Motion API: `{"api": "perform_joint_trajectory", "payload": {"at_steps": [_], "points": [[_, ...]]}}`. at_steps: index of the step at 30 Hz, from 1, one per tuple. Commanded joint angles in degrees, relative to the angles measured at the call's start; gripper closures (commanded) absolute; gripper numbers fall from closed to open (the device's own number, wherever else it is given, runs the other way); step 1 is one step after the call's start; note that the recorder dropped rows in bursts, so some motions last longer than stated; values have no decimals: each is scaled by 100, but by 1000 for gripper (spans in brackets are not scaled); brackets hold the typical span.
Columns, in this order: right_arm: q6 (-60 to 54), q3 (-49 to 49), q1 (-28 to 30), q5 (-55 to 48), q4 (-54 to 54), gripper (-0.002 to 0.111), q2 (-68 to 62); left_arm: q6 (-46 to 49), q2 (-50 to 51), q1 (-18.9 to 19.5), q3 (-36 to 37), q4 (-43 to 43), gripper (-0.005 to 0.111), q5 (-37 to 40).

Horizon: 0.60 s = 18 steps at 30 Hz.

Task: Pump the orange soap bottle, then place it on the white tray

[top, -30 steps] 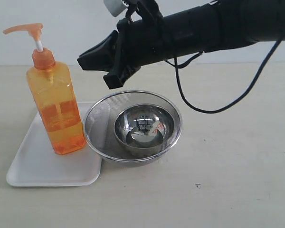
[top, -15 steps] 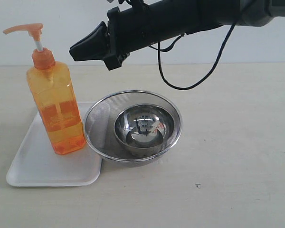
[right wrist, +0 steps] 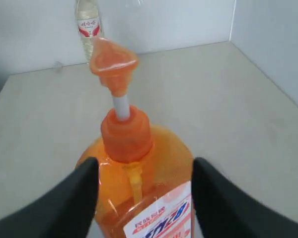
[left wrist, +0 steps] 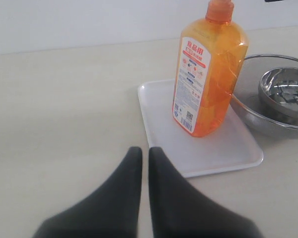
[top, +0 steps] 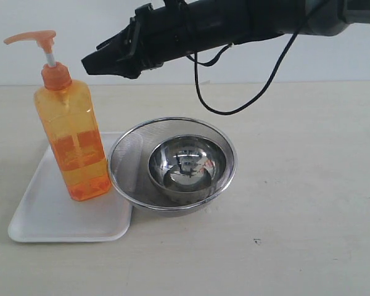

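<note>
**My right gripper poised by the pump.**
Its jaws stood apart near the tall translucent orange plastic soap bottle, upright on the flat white rectangular tray. My left gripper was nearly closed. I judged a level, open-jawed approach to the orange pump head best.

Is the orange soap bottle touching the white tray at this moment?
Touching. The left wrist view shows the orange soap bottle standing upright with its base resting on the white tray.
</note>
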<state>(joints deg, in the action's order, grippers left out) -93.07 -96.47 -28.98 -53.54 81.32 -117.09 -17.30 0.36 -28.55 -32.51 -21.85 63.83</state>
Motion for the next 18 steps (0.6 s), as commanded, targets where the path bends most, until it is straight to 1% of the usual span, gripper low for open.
{"api": "perform_joint_trajectory", "payload": {"at_steps": [1,9,18], "points": [[214,-40,-227,311,83,48,-14,34,-36,-3,24,13,102,-81],[150,-40,-740,933,30,48,-14,34,-36,-3,24,1,102,-81],[132,-40,-888,1459,84,48,-154,34,-36,-3,24,1,102,-81]]}}
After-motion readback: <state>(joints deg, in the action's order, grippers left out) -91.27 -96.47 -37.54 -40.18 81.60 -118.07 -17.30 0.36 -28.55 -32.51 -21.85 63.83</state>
